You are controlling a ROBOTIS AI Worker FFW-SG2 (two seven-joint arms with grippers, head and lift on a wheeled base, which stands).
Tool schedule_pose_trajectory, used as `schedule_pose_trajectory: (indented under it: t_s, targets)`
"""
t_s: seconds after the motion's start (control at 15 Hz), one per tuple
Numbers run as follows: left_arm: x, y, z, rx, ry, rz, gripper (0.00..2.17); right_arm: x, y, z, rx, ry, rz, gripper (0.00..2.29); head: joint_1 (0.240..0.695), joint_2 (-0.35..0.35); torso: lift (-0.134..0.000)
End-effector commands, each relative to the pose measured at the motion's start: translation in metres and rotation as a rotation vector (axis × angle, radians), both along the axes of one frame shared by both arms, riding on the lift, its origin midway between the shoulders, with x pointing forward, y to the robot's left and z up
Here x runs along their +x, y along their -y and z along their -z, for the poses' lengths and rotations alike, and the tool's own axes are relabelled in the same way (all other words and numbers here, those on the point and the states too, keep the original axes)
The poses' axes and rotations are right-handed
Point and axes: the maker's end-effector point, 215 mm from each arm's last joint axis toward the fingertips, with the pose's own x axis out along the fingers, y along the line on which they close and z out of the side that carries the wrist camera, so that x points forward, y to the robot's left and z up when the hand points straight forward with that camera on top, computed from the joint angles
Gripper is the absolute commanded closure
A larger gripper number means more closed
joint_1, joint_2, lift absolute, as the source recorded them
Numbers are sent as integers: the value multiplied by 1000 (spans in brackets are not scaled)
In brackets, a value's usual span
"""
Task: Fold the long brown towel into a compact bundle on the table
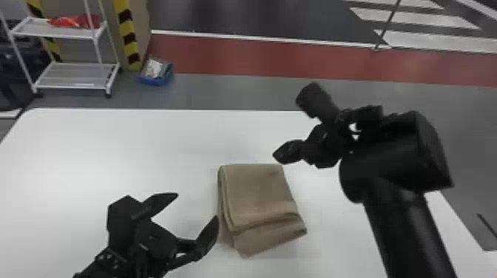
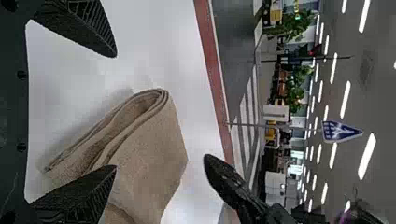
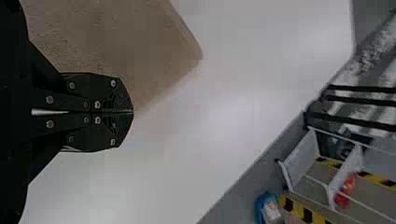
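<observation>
Looks like a last fold or squaring-up. Left pincer (image 1: 197, 206), open: go in low, catch all layers at the towel (image 1: 259, 196)'s left side, or the stack shears. Right pincer (image 3: 132, 112), closed and empty: could lightly pin the far right corner; don't drag. Near-side underlayer sticks out, wants tucking.

Positions: left pincer just left of the towel, contact unclear. Towel sits between both pincers, folded flat, well in from the tabletop (image 1: 111, 148)'s far edge. Right pincer by its far right corner.
</observation>
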Motion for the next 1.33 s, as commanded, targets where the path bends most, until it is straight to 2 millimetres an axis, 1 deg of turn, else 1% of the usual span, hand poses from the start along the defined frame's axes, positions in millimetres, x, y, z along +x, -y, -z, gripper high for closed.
schedule_pose_trajectory:
  t_s: [0.0,0.07,0.13,0.2,0.27,0.33,0.4,0.47,0.53,0.6,0.67,0.73,0.8,0.87,0.93,1.0,1.07,1.13,1.2,1.27]
  targets:
    - [-1,-17,-33,-55,50,-38,29,-7,18,-65,271,30,203,1062,695,-128,-125]
    - [-2,-25,-48,-68,84,-55,29,-24,23,-52,335,10,275,367,695,-124,-125]
    - [-7,-31,-70,-94,152,-76,29,-39,29,-35,362,20,330,29,695,-127,-125]
    - [-16,-39,-95,-117,239,-98,22,-55,37,-12,396,49,406,9,695,-130,-125]
    - [-26,-48,-112,-136,309,-134,22,-66,52,2,363,127,414,16,695,-134,-125]
    - [-38,-61,-137,-173,406,-185,22,-82,63,14,349,204,434,26,695,-136,-125]
    - [-46,-78,-146,-187,447,-247,22,-99,66,19,360,264,430,33,695,-149,-125]
    - [-49,-88,-144,-180,454,-285,22,-109,68,13,373,327,426,39,695,-150,-125]
    - [-50,-97,-139,-172,442,-325,26,-117,72,14,370,344,429,53,695,-145,-125]
    - [-53,-103,-134,-162,428,-355,29,-118,84,18,355,349,459,53,695,-133,-125]
    - [-56,-106,-130,-153,421,-367,29,-117,89,20,352,364,483,63,695,-124,-125]
    - [-58,-112,-120,-131,399,-378,29,-118,87,13,361,413,471,73,695,-122,-125]
    - [-56,-125,-104,-100,351,-415,29,-121,81,-4,393,503,431,76,695,-127,-125]
    - [-56,-136,-94,-74,322,-435,29,-127,77,-14,417,560,412,83,695,-124,-125]
    - [-57,-146,-90,-52,305,-448,29,-134,75,-10,436,551,412,83,695,-99,-125]
    - [-56,-154,-81,-31,264,-459,29,-140,69,-14,457,580,392,83,695,-82,-125]
    - [-55,-162,-73,-12,227,-469,29,-144,62,-15,470,587,378,83,695,-63,-125]
    - [-55,-164,-74,-7,226,-468,29,-147,54,-19,480,606,359,83,695,-49,-125]
    - [-55,-167,-77,-8,231,-473,29,-148,50,-15,486,599,358,83,695,-30,-125]
    - [-56,-171,-78,-6,234,-478,29,-146,51,-13,490,594,382,83,695,-16,-125]
